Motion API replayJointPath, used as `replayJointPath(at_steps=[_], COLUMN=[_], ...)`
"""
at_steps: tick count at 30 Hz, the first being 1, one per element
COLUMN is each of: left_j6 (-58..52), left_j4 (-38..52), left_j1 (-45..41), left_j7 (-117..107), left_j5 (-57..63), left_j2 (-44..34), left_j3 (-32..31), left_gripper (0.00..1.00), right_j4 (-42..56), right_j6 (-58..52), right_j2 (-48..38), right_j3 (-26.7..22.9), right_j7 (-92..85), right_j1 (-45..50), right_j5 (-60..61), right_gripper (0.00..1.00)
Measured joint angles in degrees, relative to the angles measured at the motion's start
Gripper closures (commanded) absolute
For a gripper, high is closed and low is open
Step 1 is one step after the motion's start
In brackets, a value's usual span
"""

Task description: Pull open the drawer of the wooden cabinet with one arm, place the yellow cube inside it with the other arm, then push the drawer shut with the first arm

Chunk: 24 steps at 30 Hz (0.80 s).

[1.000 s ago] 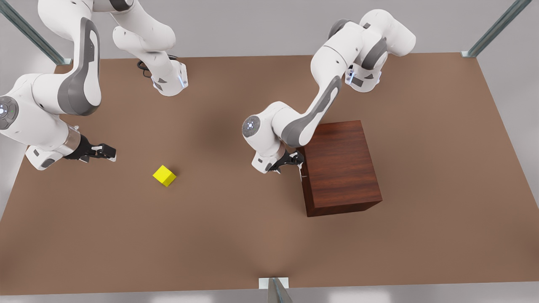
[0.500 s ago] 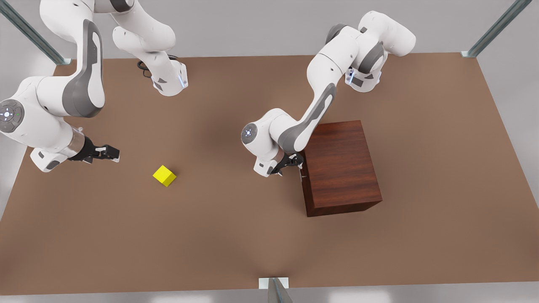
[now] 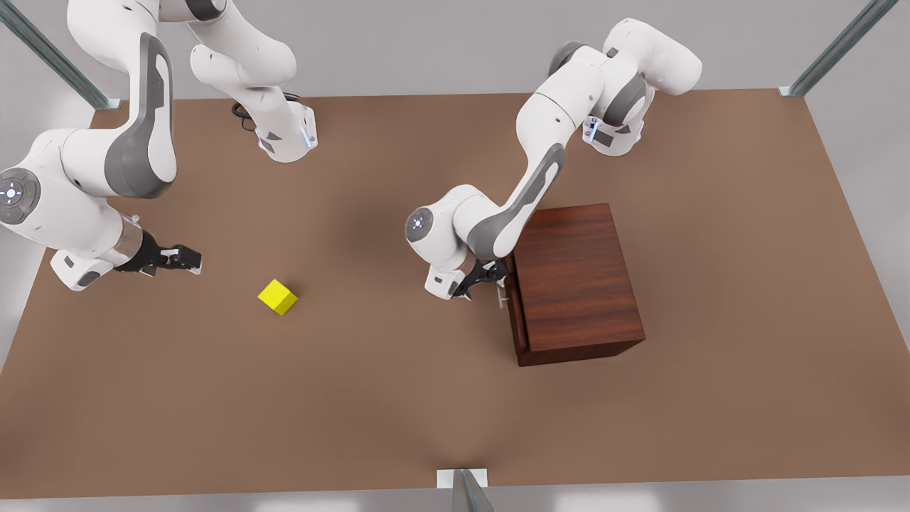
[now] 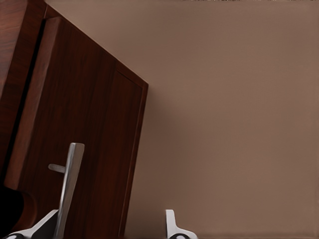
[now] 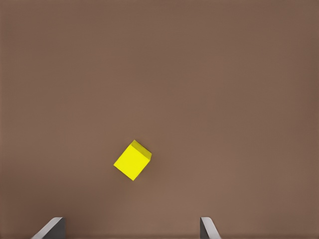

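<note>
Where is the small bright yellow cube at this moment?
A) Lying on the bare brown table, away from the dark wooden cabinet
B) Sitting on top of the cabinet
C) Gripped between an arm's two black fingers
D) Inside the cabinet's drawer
A: the small bright yellow cube lies alone on the brown table, between the open right gripper and the dark reddish-brown wooden cabinet.

Left end effector [image 3: 489,276] fingers spread; right end effector [image 3: 186,259] fingers spread, hovering

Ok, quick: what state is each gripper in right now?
Left gripper: open, fingers apart at the thin silver bar handle of the dark wooden drawer.
Right gripper: open, holding nothing.
</note>
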Motion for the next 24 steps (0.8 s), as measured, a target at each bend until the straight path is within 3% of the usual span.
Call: replayJointPath(at_steps=[24], left_j6=[7.5], left_j4=[0.6], left_j1=[-2.1], left_j7=[-2.9], left_j5=[0.3], left_j2=[0.1], left_j3=[0.3], left_gripper=[0.0], right_j4=[0.0], right_j6=[0.0], right_j2=[0.0], right_j3=[-0.1], right_j7=[0.0], right_j1=[0.0], right_j5=[0.0], right_gripper=[0.0])
